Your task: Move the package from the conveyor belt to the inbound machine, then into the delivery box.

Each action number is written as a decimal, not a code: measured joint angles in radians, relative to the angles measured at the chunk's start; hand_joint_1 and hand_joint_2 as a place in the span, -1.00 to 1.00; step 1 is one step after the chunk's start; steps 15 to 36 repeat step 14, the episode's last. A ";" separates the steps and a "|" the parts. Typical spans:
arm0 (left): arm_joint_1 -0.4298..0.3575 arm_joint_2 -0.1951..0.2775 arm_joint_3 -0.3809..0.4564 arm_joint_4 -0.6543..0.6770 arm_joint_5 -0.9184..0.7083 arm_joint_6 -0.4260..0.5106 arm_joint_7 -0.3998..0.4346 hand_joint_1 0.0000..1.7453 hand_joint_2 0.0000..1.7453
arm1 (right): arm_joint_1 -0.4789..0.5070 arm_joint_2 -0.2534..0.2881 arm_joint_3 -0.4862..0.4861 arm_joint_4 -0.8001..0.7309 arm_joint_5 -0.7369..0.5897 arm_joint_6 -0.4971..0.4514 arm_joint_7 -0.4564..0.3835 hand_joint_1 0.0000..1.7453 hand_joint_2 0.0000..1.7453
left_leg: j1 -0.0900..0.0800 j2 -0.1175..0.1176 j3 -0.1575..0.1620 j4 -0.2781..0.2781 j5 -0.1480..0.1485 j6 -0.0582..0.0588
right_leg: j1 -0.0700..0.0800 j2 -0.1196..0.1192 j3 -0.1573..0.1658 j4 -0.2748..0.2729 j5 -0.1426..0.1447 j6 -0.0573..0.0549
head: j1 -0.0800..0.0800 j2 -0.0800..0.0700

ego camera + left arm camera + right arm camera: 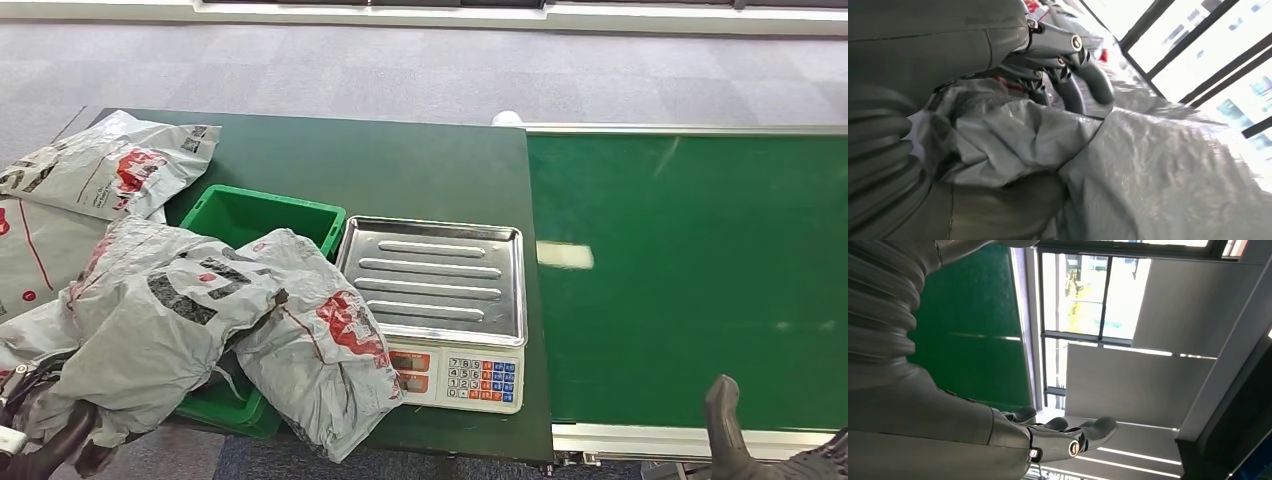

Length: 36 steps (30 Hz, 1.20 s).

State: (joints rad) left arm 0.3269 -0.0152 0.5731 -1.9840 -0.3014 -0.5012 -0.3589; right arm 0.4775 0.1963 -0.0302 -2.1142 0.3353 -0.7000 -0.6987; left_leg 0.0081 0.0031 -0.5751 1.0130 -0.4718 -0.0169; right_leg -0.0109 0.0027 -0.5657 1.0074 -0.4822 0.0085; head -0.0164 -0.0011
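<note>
the left hand [1068, 65] has its dark fingers curled into a crinkled grey plastic mailer bag [165, 320], gripping it over the green plastic delivery box [260, 215] at the left of the dark green tabletop [400, 170]. the box is shallow and already has a second grey mailer with a red logo [325, 350] draped over its near corner and hanging past the tabletop edge. if the held package is let go here, it will likely land on that heap rather than inside, and the slick film could let either bag slide off toward the floor. the soft bag has no firm edge, so fingers may snag in a fold on release. the right hand [1068, 437] is open and empty, fingers spread, beside the flat green conveyor belt [690, 270]. the ribbed steel scale pan of the inbound machine [435, 280] sits between box and belt. more grey mailers [110, 165] lie at the far left.
</note>
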 joint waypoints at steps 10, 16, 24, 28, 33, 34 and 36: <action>0.032 0.088 -0.410 -0.005 -0.033 0.299 -0.030 -1.00 1.00 | -0.002 -0.003 0.000 -0.001 -0.005 0.000 0.000 -1.00 1.00 | 0.000 0.000 0.001 0.000 0.000 0.000 | 0.000 0.000 0.001 0.000 0.001 0.000 | 0.000 0.000; 0.034 0.119 -0.530 -0.016 -0.050 0.391 -0.015 -1.00 1.00 | -0.005 -0.004 0.000 -0.001 -0.006 0.000 0.000 -1.00 1.00 | 0.000 0.000 0.001 0.000 0.000 0.000 | 0.000 0.000 0.001 0.000 0.001 0.000 | 0.000 0.000; 0.034 0.119 -0.530 -0.016 -0.050 0.391 -0.015 -1.00 1.00 | -0.005 -0.004 0.000 -0.001 -0.006 0.000 0.000 -1.00 1.00 | 0.000 0.000 0.001 0.000 0.000 0.000 | 0.000 0.000 0.001 0.000 0.001 0.000 | 0.000 0.000; 0.034 0.119 -0.530 -0.016 -0.050 0.391 -0.015 -1.00 1.00 | -0.005 -0.004 0.000 -0.001 -0.006 0.000 0.000 -1.00 1.00 | 0.000 0.000 0.001 0.000 0.000 0.000 | 0.000 0.000 0.001 0.000 0.001 0.000 | 0.000 0.000; 0.034 0.119 -0.530 -0.016 -0.050 0.391 -0.015 -1.00 1.00 | -0.005 -0.004 0.000 -0.001 -0.006 0.000 0.000 -1.00 1.00 | 0.000 0.000 0.001 0.000 0.000 0.000 | 0.000 0.000 0.001 0.000 0.001 0.000 | 0.000 0.000; 0.034 0.119 -0.530 -0.016 -0.050 0.391 -0.015 -1.00 1.00 | -0.005 -0.004 0.000 -0.001 -0.006 0.000 0.000 -1.00 1.00 | 0.000 0.000 0.001 0.000 0.000 0.000 | 0.000 0.000 0.001 0.000 0.001 0.000 | 0.000 0.000; 0.034 0.119 -0.530 -0.016 -0.050 0.391 -0.015 -1.00 1.00 | -0.005 -0.004 0.000 -0.001 -0.006 0.000 0.000 -1.00 1.00 | 0.000 0.000 0.001 0.000 0.000 0.000 | 0.000 0.000 0.001 0.000 0.001 0.000 | 0.000 0.000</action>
